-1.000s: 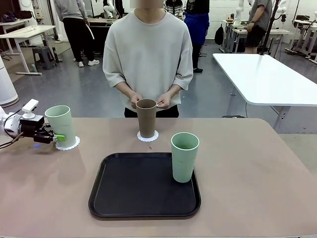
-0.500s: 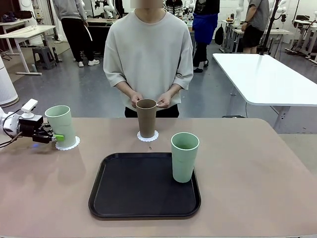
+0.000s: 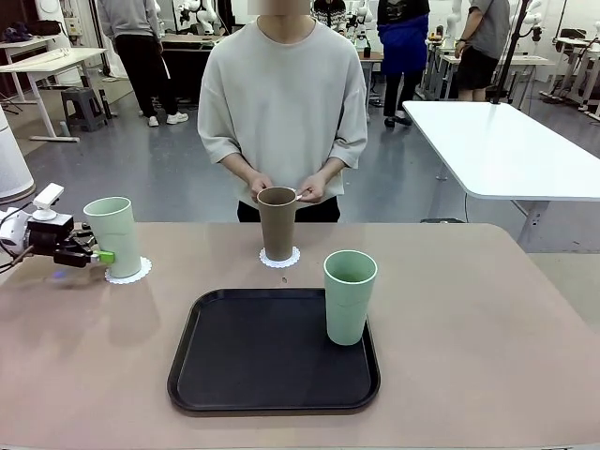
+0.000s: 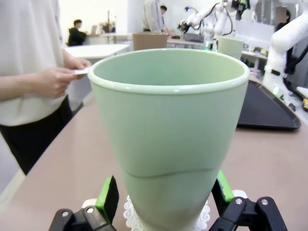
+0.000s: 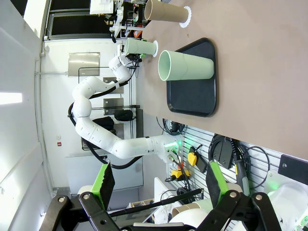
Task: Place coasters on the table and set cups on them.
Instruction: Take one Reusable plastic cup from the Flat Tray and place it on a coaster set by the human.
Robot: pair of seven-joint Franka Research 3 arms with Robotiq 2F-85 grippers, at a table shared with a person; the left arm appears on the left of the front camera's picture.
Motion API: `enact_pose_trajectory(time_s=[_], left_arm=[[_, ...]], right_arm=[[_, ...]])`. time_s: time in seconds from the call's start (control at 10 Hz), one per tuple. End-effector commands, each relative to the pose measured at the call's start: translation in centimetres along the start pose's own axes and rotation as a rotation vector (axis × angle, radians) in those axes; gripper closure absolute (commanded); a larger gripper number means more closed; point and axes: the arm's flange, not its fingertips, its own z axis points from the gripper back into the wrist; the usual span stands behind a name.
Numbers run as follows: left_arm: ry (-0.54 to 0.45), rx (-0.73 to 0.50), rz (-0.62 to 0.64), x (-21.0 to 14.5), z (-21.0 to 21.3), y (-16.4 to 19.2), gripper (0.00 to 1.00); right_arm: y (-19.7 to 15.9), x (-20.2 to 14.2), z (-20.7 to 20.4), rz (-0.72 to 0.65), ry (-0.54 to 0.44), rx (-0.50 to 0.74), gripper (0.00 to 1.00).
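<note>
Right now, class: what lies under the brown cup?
A white lacy coaster lies under the brown cup. Its scalloped rim shows around the base; its middle is covered by the cup.

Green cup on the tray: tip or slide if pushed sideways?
Probably tips if pushed high: the green cup is tall and tapers to a narrow base. Matte wall, so likely not slippery. Looks empty, so probably light.

Left cup [image 3: 113, 236] and middle cup [image 3: 277, 223] stand on coasters [image 3: 134, 274] behind the tray [image 3: 262, 361] (right cup [image 3: 350, 300] in it)
</note>
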Motion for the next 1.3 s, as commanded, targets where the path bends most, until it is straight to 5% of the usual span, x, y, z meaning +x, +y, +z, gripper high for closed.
enact_pose_trajectory(time_s=[0.0, 1.2], left_arm=[[0.049, -0.011, 0.020, 0.7, 0.8, 0.1, 0.00], [0.212, 0.043, 0.104, 1.0, 3.8, -1.9, 0.00]], right_arm=[[0.1, 0.0, 0.0, 0.007, -0.002, 0.018, 0.00], [0.1, 0.0, 0.0, 0.007, -0.002, 0.018, 0.00]])
